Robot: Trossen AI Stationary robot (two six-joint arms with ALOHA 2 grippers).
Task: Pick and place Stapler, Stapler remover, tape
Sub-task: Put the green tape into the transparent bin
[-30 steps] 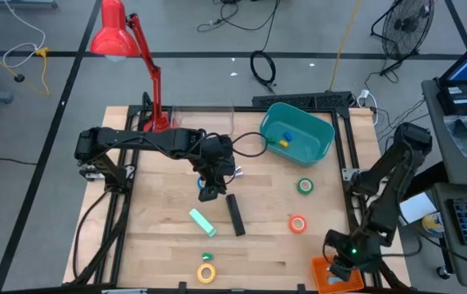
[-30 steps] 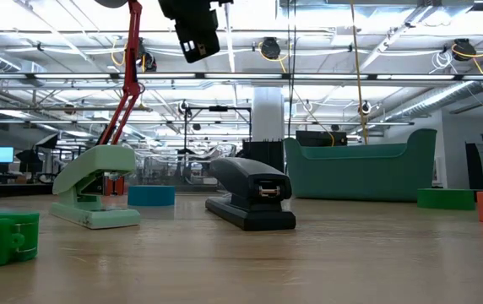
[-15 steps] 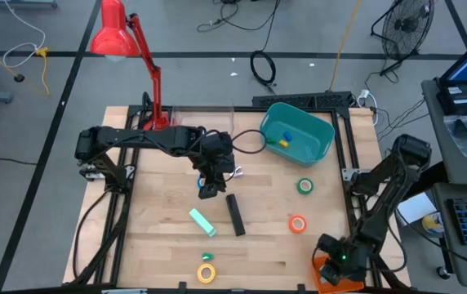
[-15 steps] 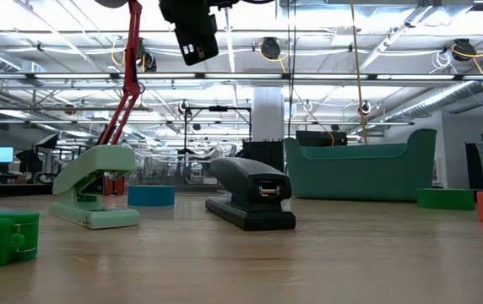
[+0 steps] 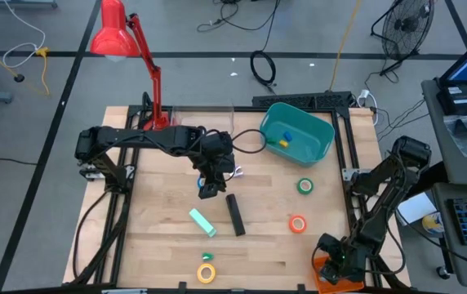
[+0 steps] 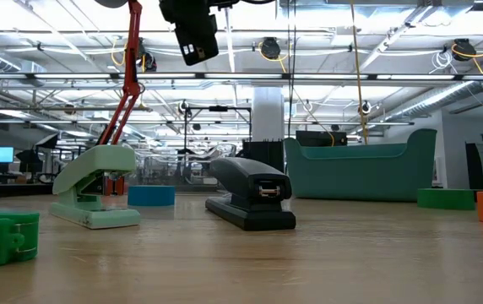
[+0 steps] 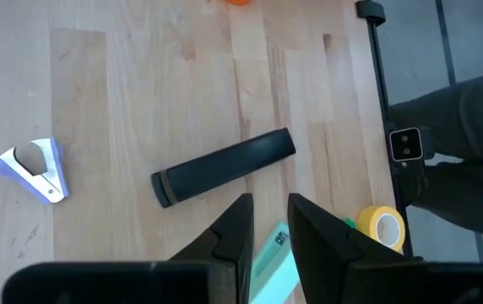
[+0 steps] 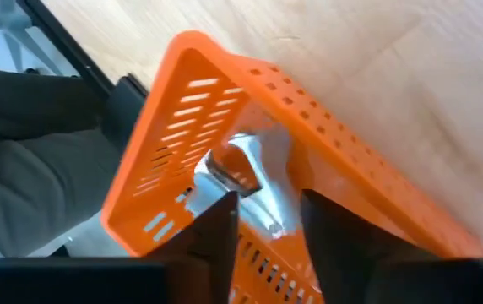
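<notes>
The black stapler (image 5: 235, 214) lies flat mid-table, also seen as a black bar (image 7: 223, 165). A blue-and-white staple remover (image 7: 35, 166) lies beside it. Tape rolls lie flat: green (image 5: 304, 186), orange (image 5: 298, 224), yellow (image 5: 207, 273), and blue (image 6: 151, 195). My left gripper (image 5: 207, 189) hangs above the table just beyond the stapler, slightly open and empty (image 7: 269, 221). My right gripper (image 8: 267, 221) stands open, pointing down into the orange basket (image 5: 331, 273) at the near right corner, where a shiny silver thing (image 8: 254, 181) lies at its fingertips. My right gripper comes slanting down into the orange basket, a finger (image 8: 212, 228) on each side of the silver thing's near end (image 8: 274, 221). I cannot tell whether the fingers touch it.
A mint-green stapler (image 5: 202, 221) lies left of the black one. A teal bin (image 5: 297, 133) with small blue and yellow things stands at the far right. A red desk lamp (image 5: 127, 49) rises at the far left. A small green thing (image 6: 1, 238) lies near the yellow roll.
My right gripper has sunk toward the orange basket at the near right corner. The things on the table have kept their places.
</notes>
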